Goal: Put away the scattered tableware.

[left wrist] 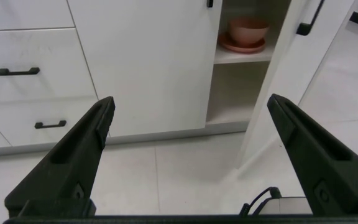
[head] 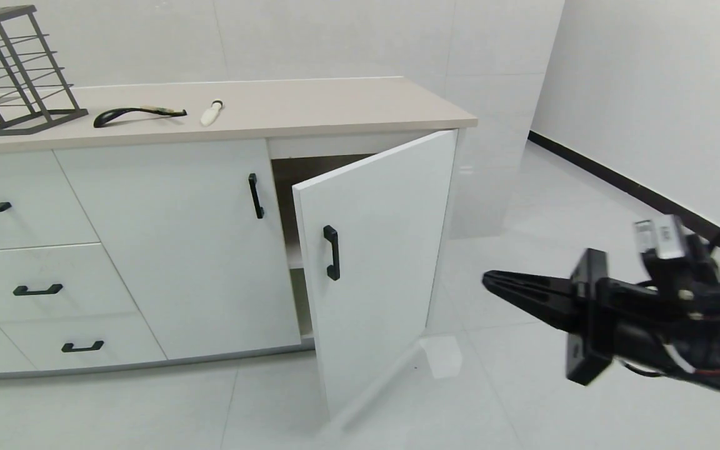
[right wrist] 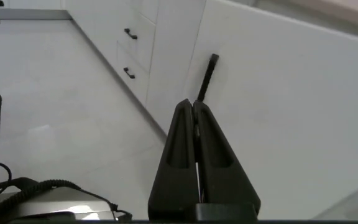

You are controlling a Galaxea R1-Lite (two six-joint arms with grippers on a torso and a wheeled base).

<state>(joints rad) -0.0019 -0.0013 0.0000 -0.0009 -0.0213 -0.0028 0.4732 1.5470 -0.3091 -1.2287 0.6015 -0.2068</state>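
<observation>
Rack stands at the left end of the countertop, then a black spoon and a white-handled utensil lie flat to its right, apart from each other. Below, the cupboard door hangs open, a pink bowl sits on a pink plate on the shelf inside, and the left gripper, jaws spread wide and empty, faces that opening. Farthest right, the right gripper, jaws pressed together on nothing, points toward the door and its black handle.
</observation>
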